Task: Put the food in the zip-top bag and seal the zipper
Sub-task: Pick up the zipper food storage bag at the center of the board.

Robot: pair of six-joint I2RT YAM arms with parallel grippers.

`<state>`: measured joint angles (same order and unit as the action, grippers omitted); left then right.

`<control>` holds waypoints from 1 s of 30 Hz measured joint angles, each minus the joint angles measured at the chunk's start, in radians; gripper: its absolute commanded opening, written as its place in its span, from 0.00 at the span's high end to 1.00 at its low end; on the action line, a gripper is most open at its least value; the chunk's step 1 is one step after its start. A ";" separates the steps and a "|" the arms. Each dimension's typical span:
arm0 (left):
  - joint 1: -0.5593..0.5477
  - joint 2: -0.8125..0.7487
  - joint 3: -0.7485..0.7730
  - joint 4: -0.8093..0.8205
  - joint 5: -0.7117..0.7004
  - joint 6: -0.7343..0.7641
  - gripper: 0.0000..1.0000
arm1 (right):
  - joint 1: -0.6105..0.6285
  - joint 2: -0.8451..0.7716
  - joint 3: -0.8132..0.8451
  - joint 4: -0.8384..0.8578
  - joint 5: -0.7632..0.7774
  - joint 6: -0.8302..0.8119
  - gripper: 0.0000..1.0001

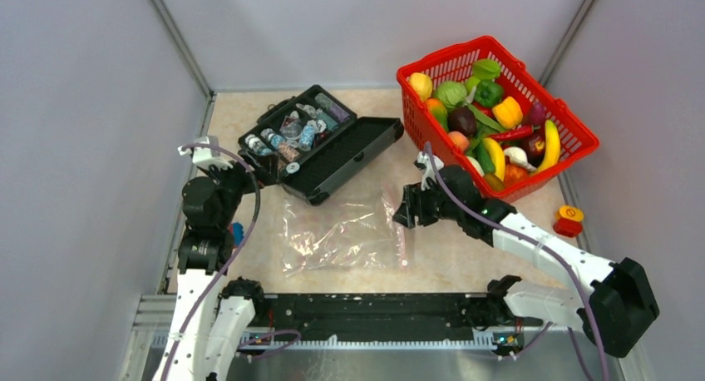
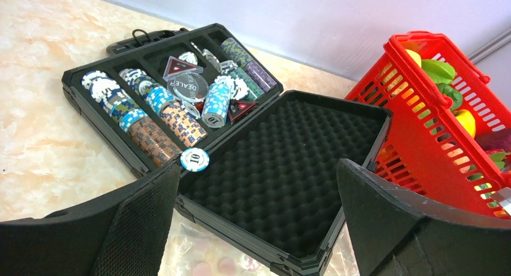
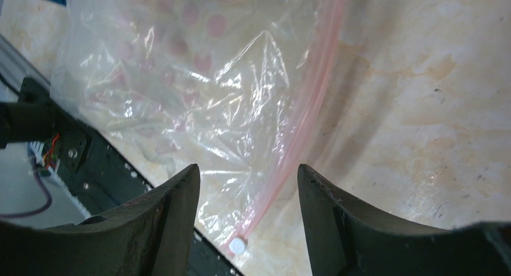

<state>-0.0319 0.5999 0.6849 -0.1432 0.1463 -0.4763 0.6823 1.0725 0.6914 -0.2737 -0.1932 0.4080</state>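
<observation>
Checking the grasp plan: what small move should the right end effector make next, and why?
Probably lower and close on the zipper: the right end effector is partly open, straddling it, and the zip-top bag lies flat, no food inside.

1. Worktop [image 1: 465,264]: beige, marble-patterned; pale panels enclosed it at left, back and right.
2. Zip-top bag [image 1: 341,235]: clear and crinkled, lay flat near the front middle; its zipper [image 1: 401,239], a pinkish strip, ran along the right edge.
3. Black case [image 1: 320,144]: lay open just behind the bag, with a tray of poker chips [image 2: 156,113] on the left and a foam-lined lid on the right.
4. Red basket [image 1: 432,136]: stood at the back right, heaped with food [image 1: 490,119].
5. Red-and-yellow object [image 1: 569,220]: small, lay near the basket's front corner.
6. Blue object [image 1: 238,231]: small, at the left edge, partly hidden.
</observation>
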 measured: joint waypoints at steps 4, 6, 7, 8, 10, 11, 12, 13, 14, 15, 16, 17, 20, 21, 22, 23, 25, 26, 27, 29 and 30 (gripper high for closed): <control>0.000 0.001 0.000 0.000 0.005 0.000 0.01 | 0.004 -0.049 -0.117 0.116 0.039 0.072 0.59; 0.000 0.000 0.000 0.000 0.005 0.000 0.01 | 0.006 -0.071 -0.170 0.147 0.051 0.112 0.58; 0.000 0.000 0.000 0.000 0.005 0.000 0.01 | 0.010 -0.072 -0.183 0.153 0.055 0.124 0.58; 0.000 -0.001 0.000 0.000 0.005 0.000 0.01 | 0.013 -0.071 -0.192 0.162 0.058 0.133 0.59; 0.000 -0.002 0.000 0.000 0.005 0.000 0.01 | 0.022 -0.071 -0.203 0.187 0.064 0.150 0.59; 0.000 -0.002 0.000 0.000 0.005 0.000 0.01 | 0.027 -0.071 -0.212 0.212 0.066 0.164 0.59; 0.000 -0.002 0.000 0.000 0.005 0.000 0.01 | 0.029 -0.071 -0.215 0.219 0.066 0.167 0.60; 0.000 -0.002 0.000 0.000 0.005 0.000 0.01 | 0.029 -0.071 -0.223 0.241 0.066 0.179 0.62; 0.000 -0.002 0.000 0.000 0.006 -0.001 0.01 | 0.030 -0.071 -0.235 0.265 0.066 0.190 0.62; 0.000 -0.002 0.000 0.000 0.007 -0.001 0.01 | 0.030 -0.071 -0.247 0.282 0.066 0.201 0.63; 0.000 -0.001 0.000 0.000 0.009 -0.001 0.01 | 0.030 -0.071 -0.259 0.297 0.066 0.214 0.63; 0.000 -0.002 0.000 0.000 0.011 -0.001 0.01 | 0.030 -0.071 -0.274 0.314 0.066 0.230 0.64; 0.000 -0.002 0.000 0.000 0.016 0.000 0.01 | 0.030 -0.071 -0.309 0.343 0.072 0.266 0.64; 0.000 -0.002 0.000 0.000 0.016 0.000 0.01 | 0.030 -0.071 -0.318 0.353 0.075 0.277 0.64; 0.000 -0.002 0.000 0.000 0.016 0.000 0.01 | 0.031 -0.071 -0.326 0.365 0.080 0.287 0.65; 0.000 -0.002 0.000 0.000 0.016 0.000 0.01 | 0.031 -0.071 -0.332 0.375 0.082 0.296 0.66; 0.000 -0.002 0.000 0.000 0.018 0.000 0.01 | 0.031 -0.071 -0.348 0.404 0.085 0.312 0.67; 0.000 -0.002 0.000 0.000 0.019 -0.001 0.01 | 0.031 -0.071 -0.356 0.415 0.085 0.319 0.68; 0.000 -0.002 0.000 0.000 0.019 0.000 0.01 | 0.031 -0.071 -0.364 0.426 0.085 0.327 0.68; 0.000 -0.002 0.000 0.000 0.022 -0.001 0.01 | 0.031 -0.071 -0.377 0.444 0.085 0.338 0.68; 0.000 -0.002 0.000 0.000 0.023 -0.001 0.01 | 0.031 -0.071 -0.382 0.455 0.085 0.346 0.69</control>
<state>-0.0319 0.5983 0.6853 -0.1436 0.1688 -0.4770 0.7136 1.0012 0.3096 0.1818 -0.1085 0.7540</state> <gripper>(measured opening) 0.986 0.325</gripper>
